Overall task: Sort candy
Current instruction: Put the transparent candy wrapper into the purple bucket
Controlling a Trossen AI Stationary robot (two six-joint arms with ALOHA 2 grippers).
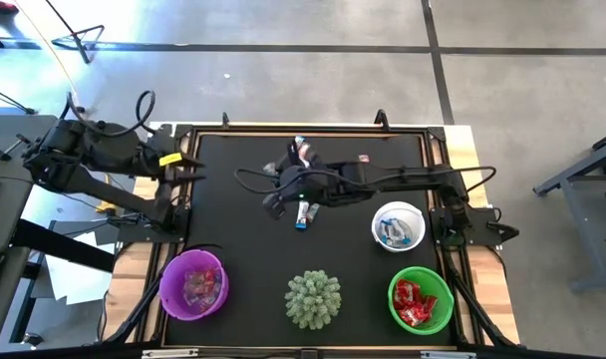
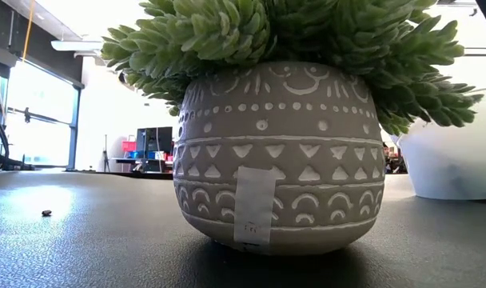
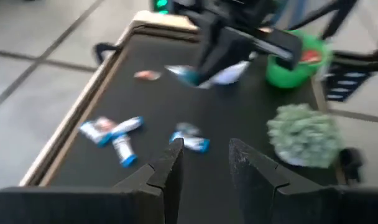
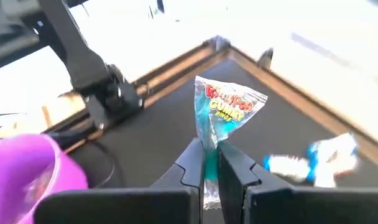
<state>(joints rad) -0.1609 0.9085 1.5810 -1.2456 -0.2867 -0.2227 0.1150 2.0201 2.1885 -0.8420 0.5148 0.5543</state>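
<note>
My right gripper [image 4: 207,163] hangs over the middle of the black mat [image 1: 233,229] and is shut on a blue-and-white candy [image 4: 225,109], also visible in the left wrist view [image 3: 204,76]. Loose candy lies on the mat: a small cluster [image 1: 301,150] near the far edge, a pinkish piece [image 1: 363,158], and a blue-and-white piece [image 1: 305,212]. My left gripper [image 3: 204,163] is moving, part open, at the mat's left edge [image 1: 188,172]. A purple bowl [image 1: 193,284], a white bowl [image 1: 398,224] and a green bowl [image 1: 421,299] hold candy. My right gripper pinches the lower part of the blue-and-white wrapper [image 4: 209,152] between its two fingers. The printed, flared end [image 4: 231,99] sticks out past the fingertips. The candy is lifted clear of the mat.
A spiky pale-green plant in a patterned pot [image 2: 275,152] stands at the near edge between the purple and green bowls [image 1: 313,299]. The mat sits in a raised wooden frame [image 1: 313,128]. The right arm [image 1: 403,181] stretches across the mat's far half.
</note>
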